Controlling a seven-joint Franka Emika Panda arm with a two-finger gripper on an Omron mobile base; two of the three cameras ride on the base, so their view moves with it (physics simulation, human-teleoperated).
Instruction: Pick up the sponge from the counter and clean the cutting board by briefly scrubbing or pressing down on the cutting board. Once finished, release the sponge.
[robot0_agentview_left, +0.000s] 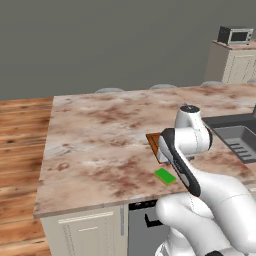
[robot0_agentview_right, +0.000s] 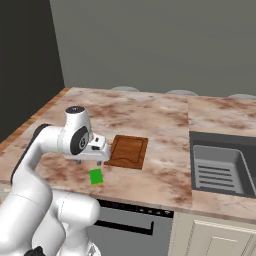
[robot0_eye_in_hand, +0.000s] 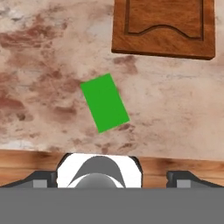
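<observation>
A white arm hangs above the near edge of the counter (robot0_agentview_left: 100, 135), its gripper (robot0_eye_in_hand: 113, 176) poised over the sponge (robot0_eye_in_hand: 105, 108) with nothing between its tips. The two dark fingertips (robot0_eye_in_hand: 41, 178) sit far apart at the bottom of the hand view, so the pincer is spread wide and holds nothing.

The sponge lies flat on the stone, skewed at an angle, close to the counter's near edge and just short of the board (robot0_eye_in_hand: 164, 27), apart from it with a strip of bare counter between (in the right base view it sits to the near left of the board's corner). The board rests further in from the edge, dry-looking and untouched, its groove plain to see.

By the look of things the job is barely begun: the approach is made, but the sponge is not yet gripped, nothing has been pressed on the board, and the release is a long way off. What remains, in my judgement, is the whole working part: descend, close on the sponge, carry it over the board, scrub or press, then let go. A sink (robot0_agentview_right: 220, 167) lies to the right, well clear of the action
</observation>
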